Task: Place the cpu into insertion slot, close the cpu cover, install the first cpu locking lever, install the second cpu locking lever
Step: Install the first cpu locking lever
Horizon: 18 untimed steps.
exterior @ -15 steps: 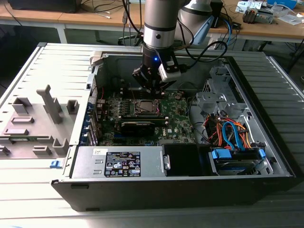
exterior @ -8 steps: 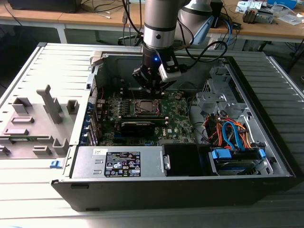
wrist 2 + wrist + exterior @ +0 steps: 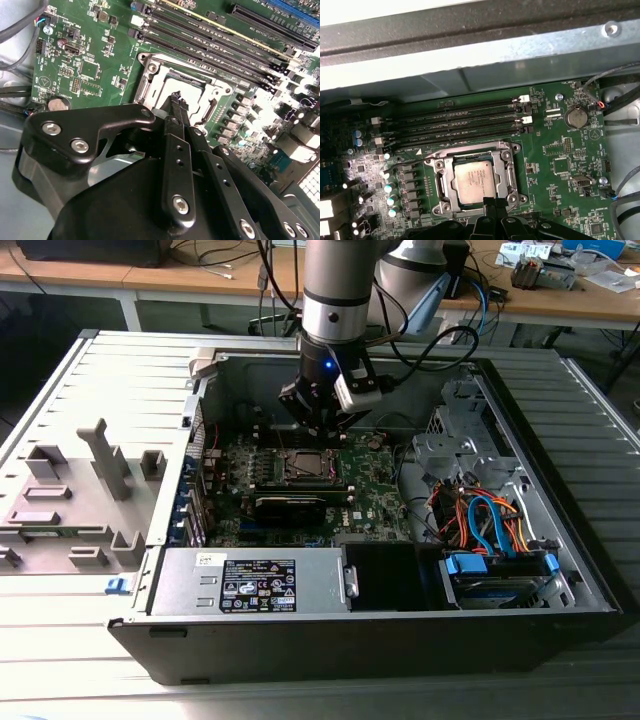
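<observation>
First wrist view gives you the cpu (image 3: 475,182) seated in the insertion slot (image 3: 441,186) (cpu cover (image 3: 501,165) down). Your gripper (image 3: 176,97) hovers clenched and empty above.

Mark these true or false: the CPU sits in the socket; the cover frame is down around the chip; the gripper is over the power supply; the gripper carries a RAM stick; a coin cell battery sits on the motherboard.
1. The cpu sits in the insertion slot. True.
2. The cpu cover lies down, framing the chip. True.
3. The gripper is over the power supply. False: it is at the socket; the power supply lies nearer the case's front.
4. The gripper carries a RAM stick. False: nothing is between its fingertips.
5. A coin cell battery sits on the motherboard. True.
</observation>
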Tool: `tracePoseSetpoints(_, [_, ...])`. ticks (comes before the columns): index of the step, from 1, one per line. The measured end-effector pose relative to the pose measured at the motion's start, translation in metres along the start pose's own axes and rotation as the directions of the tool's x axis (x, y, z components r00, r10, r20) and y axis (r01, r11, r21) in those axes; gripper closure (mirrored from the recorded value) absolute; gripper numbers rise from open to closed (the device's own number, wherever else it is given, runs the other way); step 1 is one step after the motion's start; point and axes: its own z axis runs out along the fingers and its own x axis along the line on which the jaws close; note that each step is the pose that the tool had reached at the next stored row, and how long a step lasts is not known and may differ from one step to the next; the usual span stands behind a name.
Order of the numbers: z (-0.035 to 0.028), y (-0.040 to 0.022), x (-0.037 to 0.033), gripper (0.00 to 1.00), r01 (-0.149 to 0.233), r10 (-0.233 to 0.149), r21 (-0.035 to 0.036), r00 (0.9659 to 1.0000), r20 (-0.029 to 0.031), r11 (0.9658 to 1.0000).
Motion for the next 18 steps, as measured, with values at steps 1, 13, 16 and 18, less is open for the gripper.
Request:
tracePoseSetpoints(1, [0.0001, 0.0, 0.0, 0.89, 0.002, -0.002, 0.0, 1.0, 0.0001, 1.0])
tracePoseSetpoints(13, [0.0004, 0.0, 0.0, 0.89, 0.01, -0.01, 0.0, 1.0, 0.0007, 1.0])
tracePoseSetpoints(16, [0.0006, 0.0, 0.0, 0.89, 0.012, -0.012, 0.0, 0.9999, 0.0008, 0.9999])
tracePoseSetpoints(18, [0.0007, 0.0, 0.0, 0.89, 0.014, -0.014, -0.0001, 0.9999, 0.001, 0.9999])
